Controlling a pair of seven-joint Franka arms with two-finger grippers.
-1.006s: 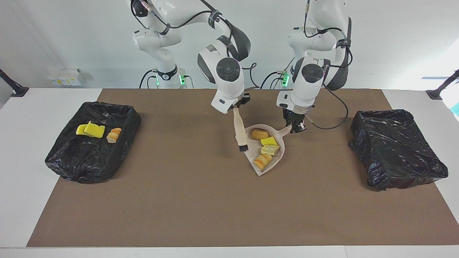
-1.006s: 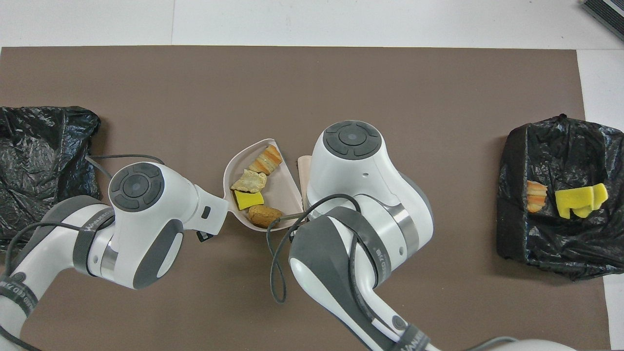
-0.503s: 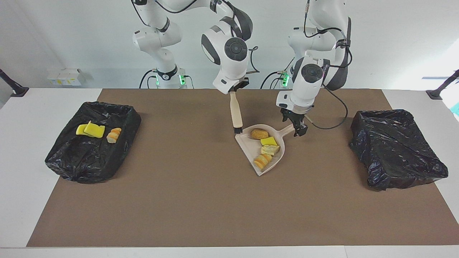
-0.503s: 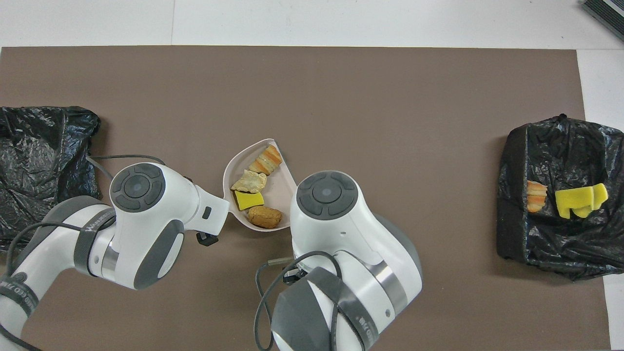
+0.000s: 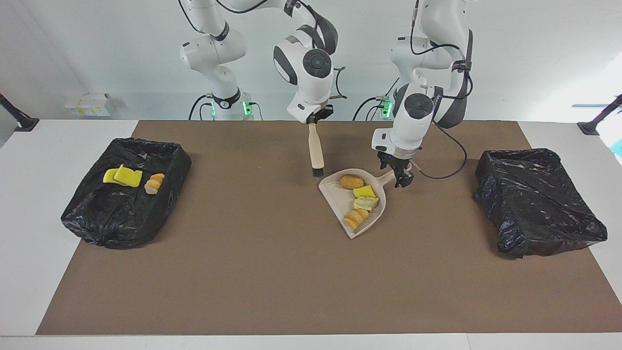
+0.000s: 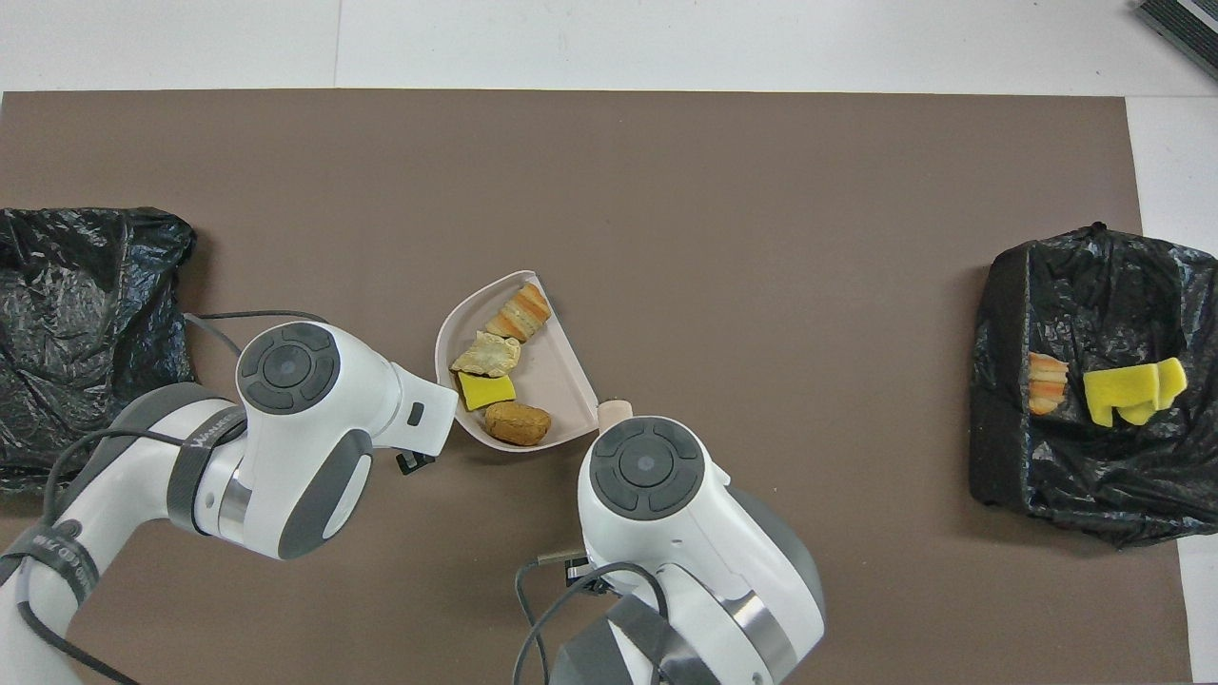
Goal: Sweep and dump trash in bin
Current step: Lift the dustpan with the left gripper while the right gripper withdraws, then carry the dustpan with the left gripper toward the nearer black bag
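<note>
Left end effector [image 5: 403,179] on dustpan [image 5: 376,206] handle

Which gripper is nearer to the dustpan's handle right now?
Left. The left gripper is shut on the dustpan handle. The right gripper holds the brush upright, its bristles beside the pan's open edge, apart from the handle.

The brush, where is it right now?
The brush hangs bristles-down from the right claw, over the mat beside the dustpan, toward the right arm's end of the table.
</note>
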